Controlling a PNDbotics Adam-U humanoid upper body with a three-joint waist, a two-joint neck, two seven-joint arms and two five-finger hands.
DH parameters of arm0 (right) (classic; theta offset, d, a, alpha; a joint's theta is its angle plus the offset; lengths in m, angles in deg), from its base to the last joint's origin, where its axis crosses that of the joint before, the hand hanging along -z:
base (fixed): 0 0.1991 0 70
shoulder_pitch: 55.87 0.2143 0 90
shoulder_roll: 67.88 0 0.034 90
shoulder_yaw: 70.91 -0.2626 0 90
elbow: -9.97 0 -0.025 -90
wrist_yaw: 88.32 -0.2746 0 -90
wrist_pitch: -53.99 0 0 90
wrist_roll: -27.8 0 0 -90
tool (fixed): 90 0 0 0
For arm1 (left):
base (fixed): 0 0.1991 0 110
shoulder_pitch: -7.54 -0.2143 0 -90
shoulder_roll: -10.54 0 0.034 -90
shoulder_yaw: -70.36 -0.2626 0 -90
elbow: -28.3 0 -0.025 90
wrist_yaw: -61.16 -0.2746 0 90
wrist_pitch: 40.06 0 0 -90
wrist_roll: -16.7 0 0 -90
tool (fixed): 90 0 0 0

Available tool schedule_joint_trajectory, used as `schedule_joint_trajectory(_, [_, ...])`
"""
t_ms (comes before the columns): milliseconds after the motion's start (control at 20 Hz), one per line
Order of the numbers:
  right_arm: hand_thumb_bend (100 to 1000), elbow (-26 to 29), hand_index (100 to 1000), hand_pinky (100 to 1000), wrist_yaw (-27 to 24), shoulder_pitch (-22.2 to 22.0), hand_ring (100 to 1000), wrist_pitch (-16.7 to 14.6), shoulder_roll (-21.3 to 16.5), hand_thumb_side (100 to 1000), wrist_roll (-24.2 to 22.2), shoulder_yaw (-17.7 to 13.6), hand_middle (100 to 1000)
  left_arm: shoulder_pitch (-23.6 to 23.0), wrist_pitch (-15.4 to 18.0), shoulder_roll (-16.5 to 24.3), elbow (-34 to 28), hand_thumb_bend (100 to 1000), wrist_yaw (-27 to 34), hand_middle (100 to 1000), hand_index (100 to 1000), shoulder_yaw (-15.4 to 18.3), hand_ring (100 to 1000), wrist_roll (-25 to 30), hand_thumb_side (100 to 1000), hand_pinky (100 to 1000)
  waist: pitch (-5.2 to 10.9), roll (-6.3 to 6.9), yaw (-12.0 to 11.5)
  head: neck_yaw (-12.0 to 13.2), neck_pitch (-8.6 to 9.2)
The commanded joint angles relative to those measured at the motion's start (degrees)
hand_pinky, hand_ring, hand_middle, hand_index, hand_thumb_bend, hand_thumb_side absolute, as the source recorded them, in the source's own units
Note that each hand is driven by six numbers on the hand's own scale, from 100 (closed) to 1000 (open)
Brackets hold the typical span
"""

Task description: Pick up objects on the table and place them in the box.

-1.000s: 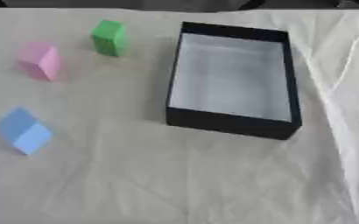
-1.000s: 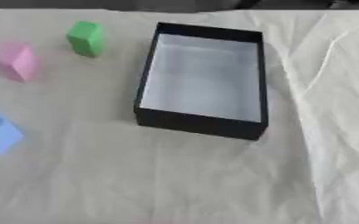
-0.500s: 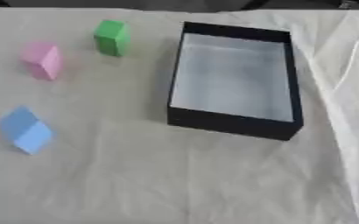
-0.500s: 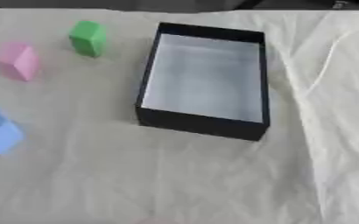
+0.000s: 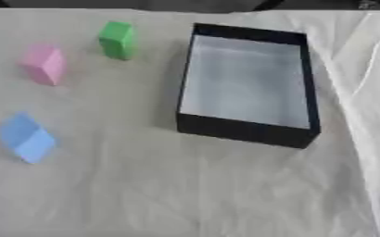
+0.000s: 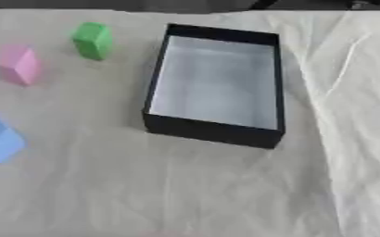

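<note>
No hand in either view, so no hand-relative places. Left to right on the cloth [image 5: 185,194]: blue block [image 5: 26,137], pink block [image 5: 44,64], green block [image 5: 116,40], all apart; then empty box [image 5: 242,129]. Likely light, rigid; best pinched across flat faces.

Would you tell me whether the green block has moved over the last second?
No. The green block keeps its place left of the box's far corner; only the camera view shifted slightly.
</note>
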State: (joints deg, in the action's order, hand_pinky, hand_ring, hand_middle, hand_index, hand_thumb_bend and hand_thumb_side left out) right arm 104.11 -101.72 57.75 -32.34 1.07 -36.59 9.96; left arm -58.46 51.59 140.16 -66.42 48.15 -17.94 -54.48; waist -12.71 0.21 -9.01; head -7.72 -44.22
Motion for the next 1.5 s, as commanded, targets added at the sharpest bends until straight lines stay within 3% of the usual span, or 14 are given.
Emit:
schedule_joint_trajectory(50, [100, 0.54, 864, 883, 0.31, 0.50, 810, 0.13, -1.62, 767, -0.24, -0.23, 840, 1.01, -1.22, 3.74, -1.55, 623, -2.54, 857, 921, -0.26, 832, 10.67, 543, 862, 0.61, 0.83, -0.04, -0.01, 0.10])
schedule_joint_trajectory(100, [100, 0.52, 864, 883, 0.31, 0.50, 809, 0.16, -1.62, 768, -0.29, -0.20, 840, 1.28, -1.61, 3.89, -1.52, 650, -3.09, 863, 919, -0.47, 839, 12.87, 488, 868, 0.65, 0.85, -0.02, 0.06, 0.10])
schedule_joint_trajectory(150, [100, 0.50, 863, 883, 0.30, 0.53, 809, 0.18, -1.59, 770, -0.32, -0.17, 839, 1.56, -1.72, 3.98, -1.49, 695, -3.94, 860, 901, -0.76, 849, 14.67, 359, 879, 0.69, 0.87, 0.04, 0.13, 0.10])
schedule_joint_trajectory(200, [100, 0.47, 863, 883, 0.28, 0.54, 809, 0.20, -1.56, 770, -0.33, -0.14, 839, 1.84, -1.58, 3.96, -1.42, 695, -4.83, 860, 901, -1.00, 849, 16.01, 359, 879, 0.71, 0.88, 0.07, 0.16, 0.10])
schedule_joint_trajectory(250, [100, 0.46, 865, 883, 0.27, 0.55, 808, 0.22, -1.54, 770, -0.35, -0.12, 838, 2.10, -1.25, 3.92, -1.20, 730, -5.62, 835, 881, -1.33, 844, 17.01, 170, 885, 0.71, 0.88, 0.12, 0.18, 0.10])
schedule_joint_trajectory(350, [100, 0.43, 866, 882, 0.27, 0.63, 807, 0.27, -1.47, 771, -0.41, -0.01, 837, 2.93, -0.36, 3.72, 0.20, 750, -7.32, 825, 872, -2.25, 841, 18.73, 100, 885, 0.71, 0.88, 0.29, 0.29, 0.10])
schedule_joint_trajectory(950, [100, -0.19, 865, 884, 0.43, 0.74, 804, 0.60, -0.95, 779, -0.76, 0.43, 835, 13.27, 5.85, -1.24, 12.91, 735, -12.85, 813, 857, -7.95, 835, 19.74, 100, 875, 0.70, 0.67, 1.12, 1.27, 0.10])
schedule_joint_trajectory(1500, [100, -0.72, 867, 886, 0.41, 1.09, 803, 0.68, -0.44, 786, -1.64, 1.00, 834, 22.73, 8.34, -6.88, 18.93, 749, -13.76, 817, 868, -12.61, 832, 23.97, 100, 872, 0.90, 0.64, 1.85, 1.00, 0.10])
